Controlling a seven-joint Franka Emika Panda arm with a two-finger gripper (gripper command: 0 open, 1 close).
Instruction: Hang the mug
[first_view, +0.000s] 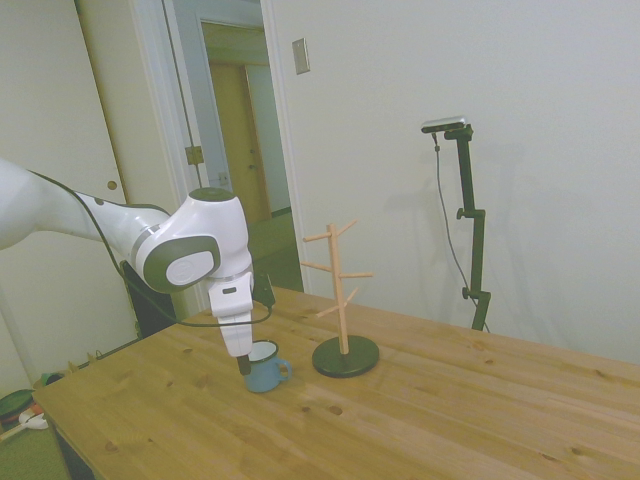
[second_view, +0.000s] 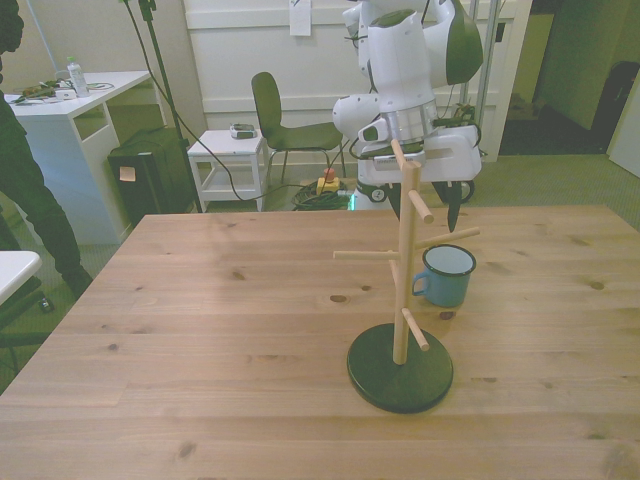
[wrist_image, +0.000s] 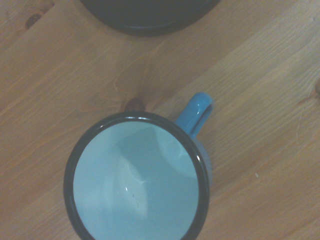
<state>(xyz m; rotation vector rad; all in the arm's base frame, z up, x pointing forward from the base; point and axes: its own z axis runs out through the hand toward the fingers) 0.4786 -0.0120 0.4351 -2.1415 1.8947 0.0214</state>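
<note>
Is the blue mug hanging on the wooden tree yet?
No, the mug stands upright on the table beside the peg stand.

No text, label, brand, number or sign can be read in any view. The mug (wrist_image: 137, 185) bears no lettering on its side or inside. The pale plate on the wall (first_view: 301, 56) at about 11 o'clock in the side view is blank.

One mug (first_view: 266, 369), one peg stand (first_view: 343, 303), one chair (second_view: 285, 120)
</note>
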